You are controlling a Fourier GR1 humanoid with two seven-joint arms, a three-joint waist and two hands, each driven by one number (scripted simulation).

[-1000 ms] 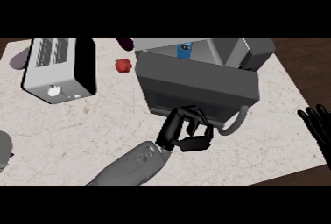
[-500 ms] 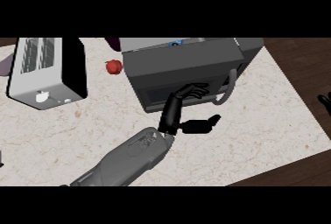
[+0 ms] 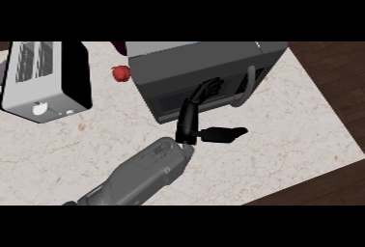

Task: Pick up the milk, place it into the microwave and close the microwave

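Where left hand (image 3: pixel 189 120) presses, boxy grey microwave (image 3: pixel 187 63)

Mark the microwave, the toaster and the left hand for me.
microwave (image 3: pixel 167 83), head view, on the front of its door.
toaster (image 3: pixel 39 90), head view, on its light top face.
left hand (image 3: pixel 188 119), head view, on the palm.

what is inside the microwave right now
Nothing inside shows. The door covers the front of the microwave, with the left hand against it, so the interior is hidden. No milk can be seen anywhere in the head view.
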